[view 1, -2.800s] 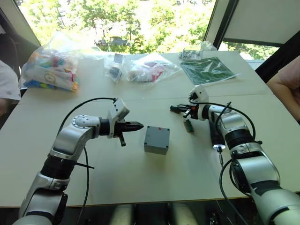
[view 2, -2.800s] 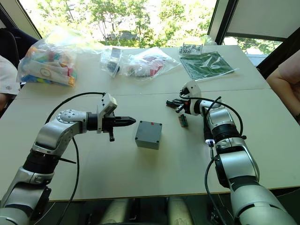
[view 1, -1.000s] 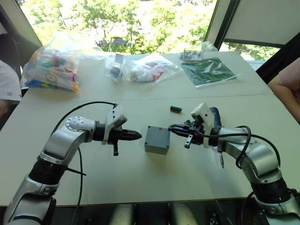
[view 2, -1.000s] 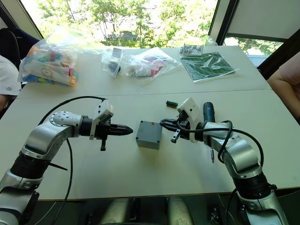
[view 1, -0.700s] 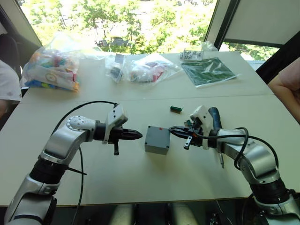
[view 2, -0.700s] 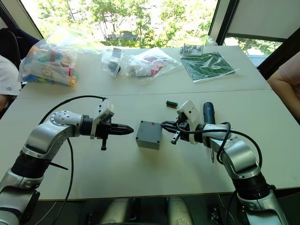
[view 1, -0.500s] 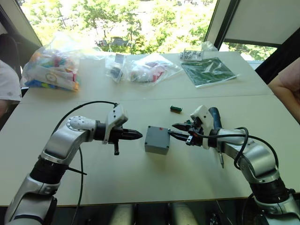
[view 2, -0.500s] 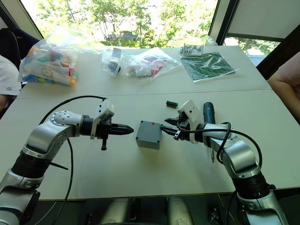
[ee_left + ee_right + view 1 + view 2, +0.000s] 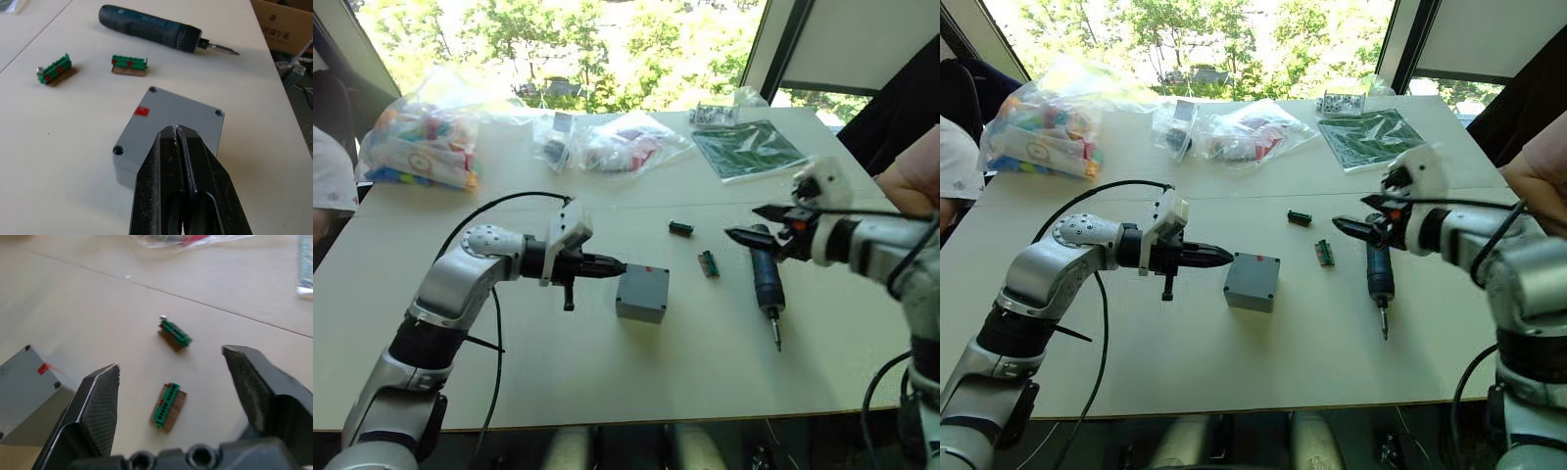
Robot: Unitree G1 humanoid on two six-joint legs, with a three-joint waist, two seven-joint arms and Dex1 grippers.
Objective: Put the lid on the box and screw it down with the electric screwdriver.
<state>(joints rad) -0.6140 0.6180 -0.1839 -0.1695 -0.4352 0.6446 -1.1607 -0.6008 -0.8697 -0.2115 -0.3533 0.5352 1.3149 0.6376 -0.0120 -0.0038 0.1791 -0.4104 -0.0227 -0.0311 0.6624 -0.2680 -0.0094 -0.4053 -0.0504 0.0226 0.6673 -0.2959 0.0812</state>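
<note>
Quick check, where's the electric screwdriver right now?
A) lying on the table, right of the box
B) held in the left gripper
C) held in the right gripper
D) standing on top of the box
A. The electric screwdriver lies flat on the table to the right of the box; the right gripper hangs open above its rear end, holding nothing, and the left gripper is shut and empty beside the box.

Strong daylight pours in from the window (image 9: 607, 49) beyond both grippers, its foliage washed out by glare. The pale table (image 9: 1234, 362) is evenly bright, with soft shadows. The right gripper (image 9: 752, 223) is smeared by motion blur; its wrist view is soft throughout.
</note>
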